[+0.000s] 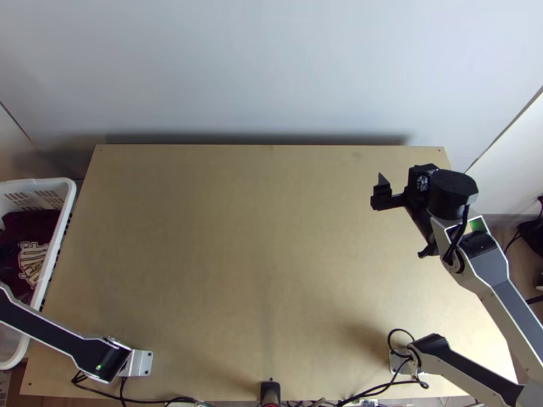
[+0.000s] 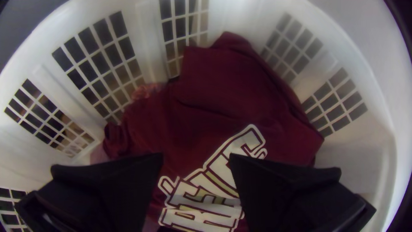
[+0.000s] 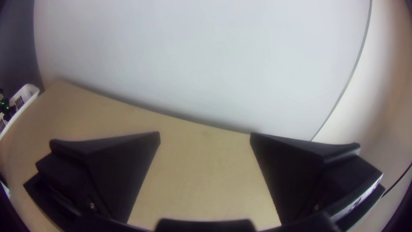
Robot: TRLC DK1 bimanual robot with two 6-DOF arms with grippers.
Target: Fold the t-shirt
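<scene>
Jaws wide apart on both arms, nothing pinched in either. My left gripper (image 2: 196,157) is at the laundry basket (image 1: 69,197), fingers pointing into it, a gap between the tips. T-shirt (image 2: 240,86) in the basket: maroon, bunched, some of it lying smoother, one side up against the basket wall. Big pale lettering (image 2: 223,172) on it, partly in the gap between my fingertips as the left wrist view has it. Whether my fingers touch the cloth, I cannot tell. A bit of something pinkish (image 2: 146,91) beside the shirt.

My right gripper (image 1: 402,179) is over the far right part of the wooden table (image 1: 237,237), its fingers well separated, bare wood between them. Basket stands just beside the table's left edge. Black cables (image 1: 377,390) along the near edge
</scene>
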